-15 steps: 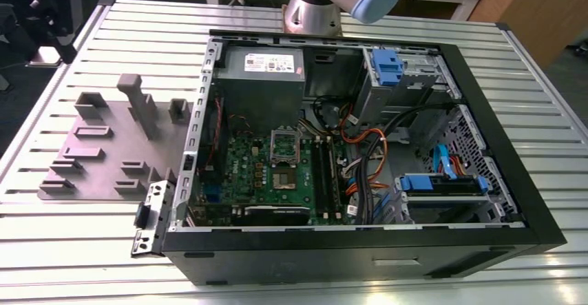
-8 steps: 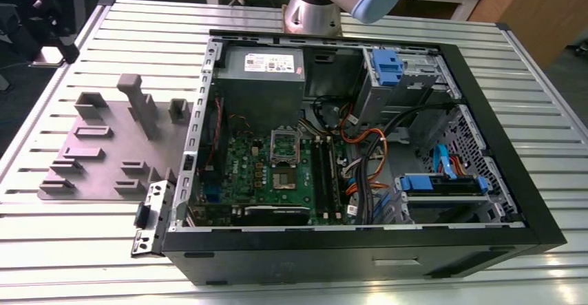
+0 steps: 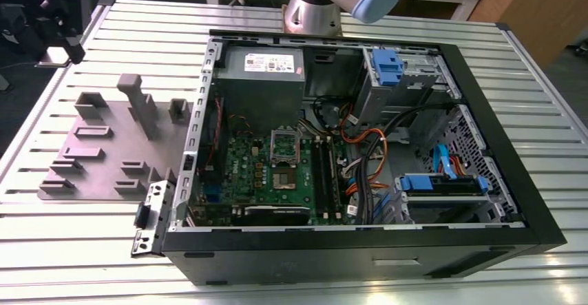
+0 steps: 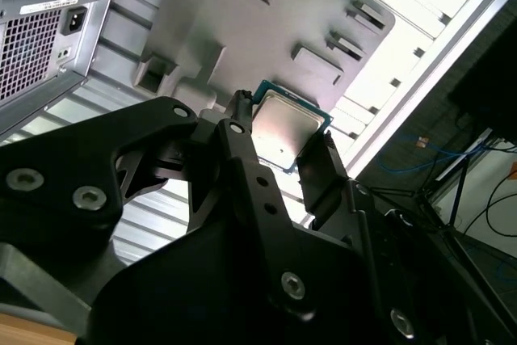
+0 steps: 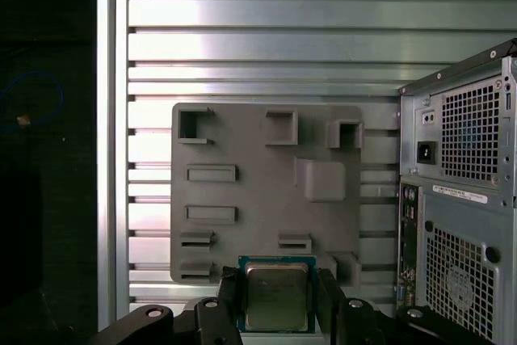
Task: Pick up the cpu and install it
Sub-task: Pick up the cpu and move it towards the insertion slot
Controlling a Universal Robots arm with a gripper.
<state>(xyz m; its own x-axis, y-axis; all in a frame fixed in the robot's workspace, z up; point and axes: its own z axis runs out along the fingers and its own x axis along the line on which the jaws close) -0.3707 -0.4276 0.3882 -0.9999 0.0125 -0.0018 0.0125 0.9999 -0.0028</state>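
Note:
The cpu is a small square chip with a silvery top and a green rim. It sits between the two black fingers of my gripper, which is shut on its opposite edges. In the second wrist view the cpu is held in the air above the grey fixture plate, with the gripper clamped on it. In the exterior view the green motherboard lies inside the open computer case. Its socket is bare and its silver frame is flipped up.
The grey fixture plate with raised blocks and slots lies on the slatted metal table at the exterior view's left of the case. The arm's base stands behind the case. Cables, blue drive brackets and a power supply crowd the case.

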